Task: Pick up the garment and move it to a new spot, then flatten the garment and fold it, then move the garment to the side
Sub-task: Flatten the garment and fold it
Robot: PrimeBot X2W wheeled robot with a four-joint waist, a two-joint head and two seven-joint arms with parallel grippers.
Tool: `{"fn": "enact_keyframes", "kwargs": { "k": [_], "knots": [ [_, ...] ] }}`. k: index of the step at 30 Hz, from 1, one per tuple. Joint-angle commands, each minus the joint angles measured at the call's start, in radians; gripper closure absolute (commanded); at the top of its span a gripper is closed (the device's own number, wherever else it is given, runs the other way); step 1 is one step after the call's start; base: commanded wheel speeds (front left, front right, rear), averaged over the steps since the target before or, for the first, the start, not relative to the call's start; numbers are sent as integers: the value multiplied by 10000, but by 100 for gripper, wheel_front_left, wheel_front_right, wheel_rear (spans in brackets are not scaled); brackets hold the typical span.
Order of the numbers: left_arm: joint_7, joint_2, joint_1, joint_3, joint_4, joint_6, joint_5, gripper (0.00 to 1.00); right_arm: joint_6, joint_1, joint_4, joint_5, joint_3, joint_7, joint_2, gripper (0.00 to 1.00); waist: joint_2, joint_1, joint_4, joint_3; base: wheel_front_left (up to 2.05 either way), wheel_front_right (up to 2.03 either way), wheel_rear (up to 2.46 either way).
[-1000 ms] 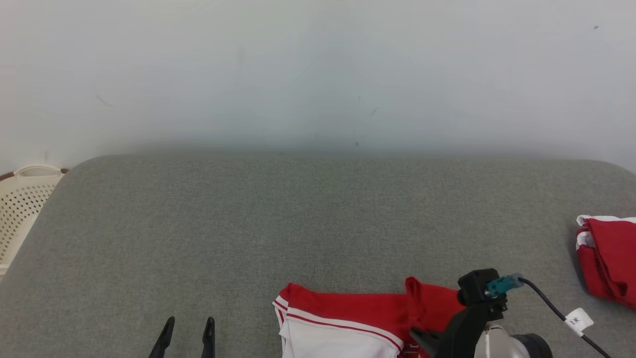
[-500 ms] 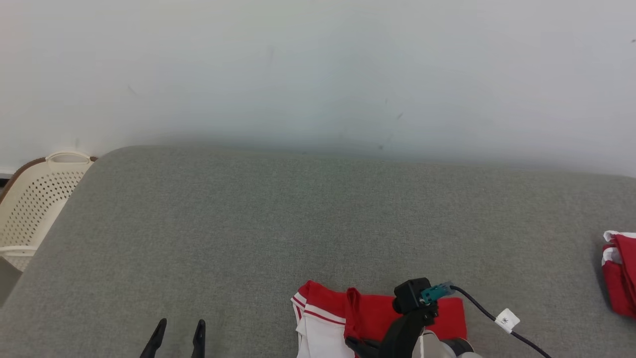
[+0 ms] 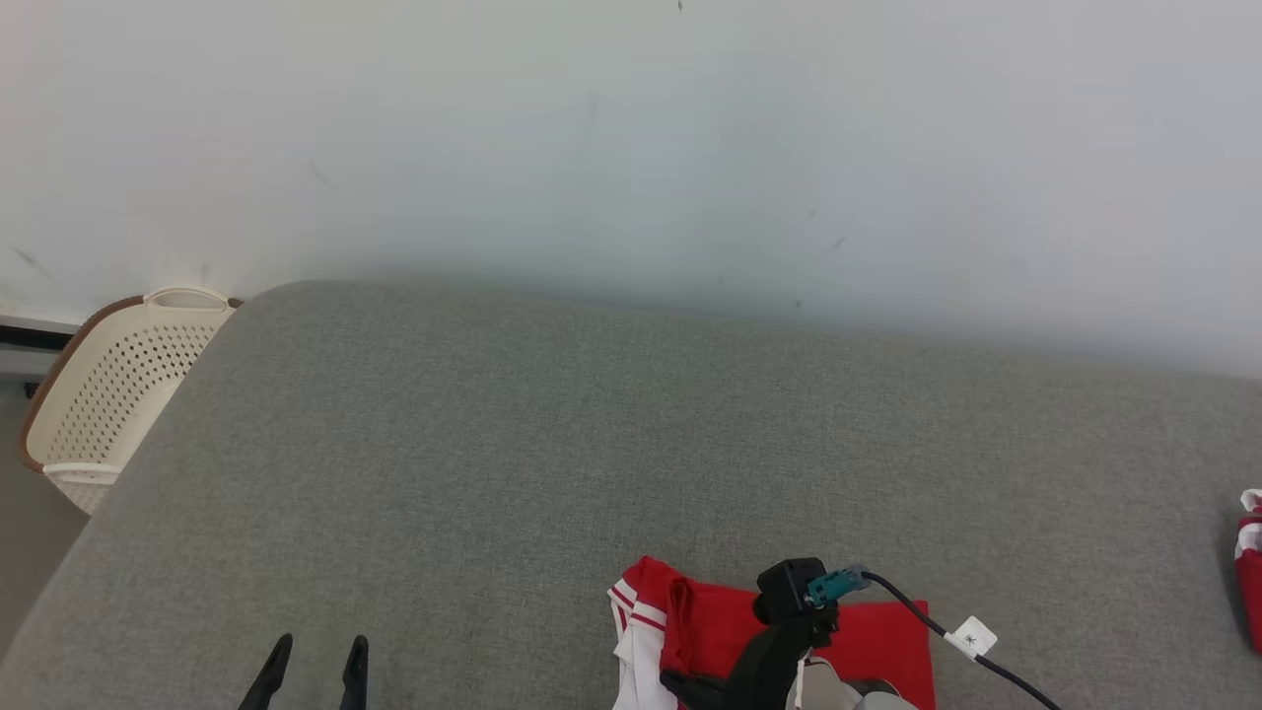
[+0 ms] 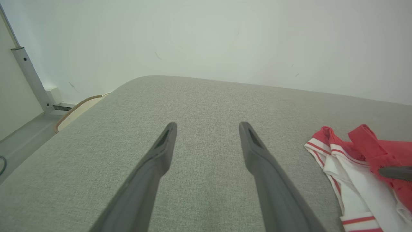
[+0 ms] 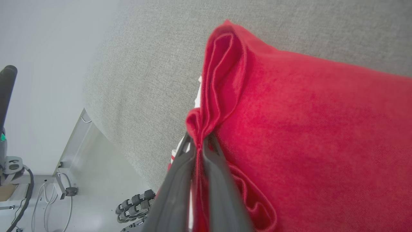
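— Where the grey padded top (image 3: 473,444) comes close to the robot, what lies there?
— A red garment (image 3: 705,631) with white stripes, mostly flat and being folded over.
— Who holds it?
— The right gripper (image 5: 198,141). Its two dark fingers squeeze together on a red fold.
— And the other one?
— The left gripper (image 4: 207,129) has its fingers wide apart and holds nothing. It hangs low over the bare top, left of the garment, pointing at the wall (image 3: 631,148).

The left pincer (image 4: 208,125) has two long, tapering dark grey fingers with a slot near each tip; the right pincer (image 5: 199,141) matches. At the head view's lower edge, a black boxy camera (image 3: 789,590) bears a teal plug (image 3: 826,587) and a dark cable (image 3: 897,595) with a white tag (image 3: 971,638).
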Motion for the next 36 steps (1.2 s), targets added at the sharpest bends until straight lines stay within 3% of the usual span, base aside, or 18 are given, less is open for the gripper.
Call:
{"fn": "enact_keyframes", "kwargs": {
  "k": [1,5,9,10,16,18,21,26,31,36],
  "knots": [
    [-28,116,-84,-42,13,-52,-72,0,-22,-179,217,253,235,-192,13,100,-1,1,67,-12,0,0,0],
    [-30,798,-103,-331,63,-40,-741,0,-22,-561,707,990,912,-577,15,100,-1,1,152,13,0,0,0],
    [-28,735,130,-510,-267,-42,-762,0,-22,-862,1260,1699,1459,-994,7,100,-1,1,261,0,0,0,0],
    [-28,696,221,-482,-342,-43,-683,0,-22,-924,1347,1925,1625,-1030,12,0,-1,1,279,1,0,0,0],
    [-28,457,197,-328,-271,-44,-472,0,-22,-1227,1036,3771,2149,-1399,3,0,-1,1,231,-21,0,0,0],
    [-29,406,48,-154,-87,-45,-475,0,-22,-1691,841,4792,2308,-2060,1,0,-1,1,46,-100,0,0,0],
    [-29,427,-3,-41,15,-45,-508,0,-22,-2140,1488,4368,2206,-2756,-11,0,-1,1,-149,-160,0,0,0],
    [-29,493,27,206,131,-46,-532,0,-22,-2639,3221,2722,1619,-4122,-448,0,-1,1,-625,-253,0,0,0],
    [-29,393,441,686,13,-46,-752,0,-22,-2454,3677,1602,1057,-5595,-981,0,-1,1,-1086,-321,0,0,0],
    [-29,220,839,1308,-183,-46,-1180,0,-22,-1740,3334,707,330,-6435,-1426,0,-1,1,-1514,-373,0,0,0]
  ]
}}
